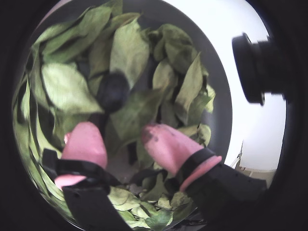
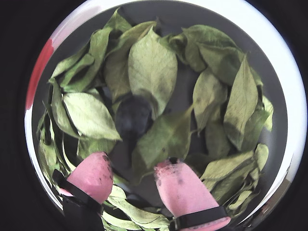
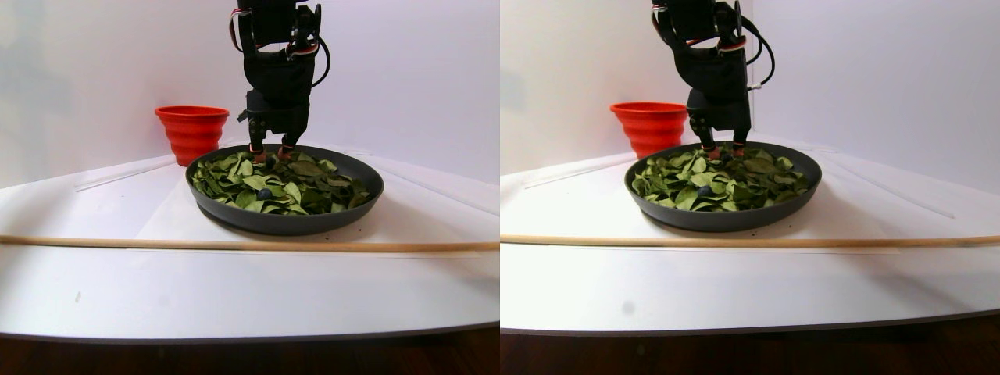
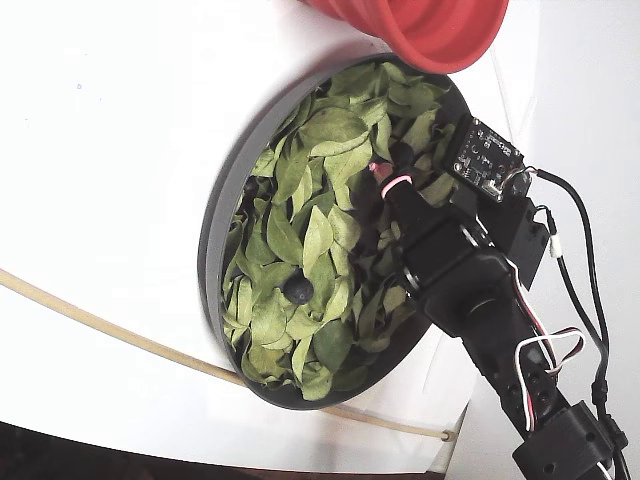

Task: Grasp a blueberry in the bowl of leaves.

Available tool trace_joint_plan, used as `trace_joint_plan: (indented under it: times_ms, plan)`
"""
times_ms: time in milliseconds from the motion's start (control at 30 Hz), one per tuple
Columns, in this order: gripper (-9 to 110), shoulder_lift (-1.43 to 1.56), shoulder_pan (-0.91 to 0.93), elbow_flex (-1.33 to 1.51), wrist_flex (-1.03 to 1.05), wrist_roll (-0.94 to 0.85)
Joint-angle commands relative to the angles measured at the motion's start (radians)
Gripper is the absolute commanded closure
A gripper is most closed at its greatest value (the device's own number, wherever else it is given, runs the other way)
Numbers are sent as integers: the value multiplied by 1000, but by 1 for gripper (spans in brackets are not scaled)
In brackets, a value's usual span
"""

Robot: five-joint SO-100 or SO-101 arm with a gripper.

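The gripper is held low over the bowl, its two pink fingertips spread apart with nothing between them. This spread is judged to leave room for a berry to pass between the pads.

In both wrist views a dark blueberry is seen just beyond the tips and roughly in line with the gap, half sunk among the leaves. A leaf edge is laid partly over its far side, so the closing pads may catch leaf as well as fruit. The tilt of the wrist is probably meant to keep the berry in sight ahead of the fingers.

In the fixed view the gripper is placed at the side of the bowl nearest the red cup. A second blueberry is shown lying exposed on the leaves toward the opposite side of the bowl, well apart from the fingers. In the stereo pair it appears near the front rim of the bowl, which stands behind a wooden stick.
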Motion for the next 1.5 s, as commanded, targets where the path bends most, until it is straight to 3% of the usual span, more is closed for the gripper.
trace_joint_plan:
  times_ms: [0,1467]
  plan:
    - [84,20,2,-66,-17,0]
    - [83,-98,3,-210,-31,51]
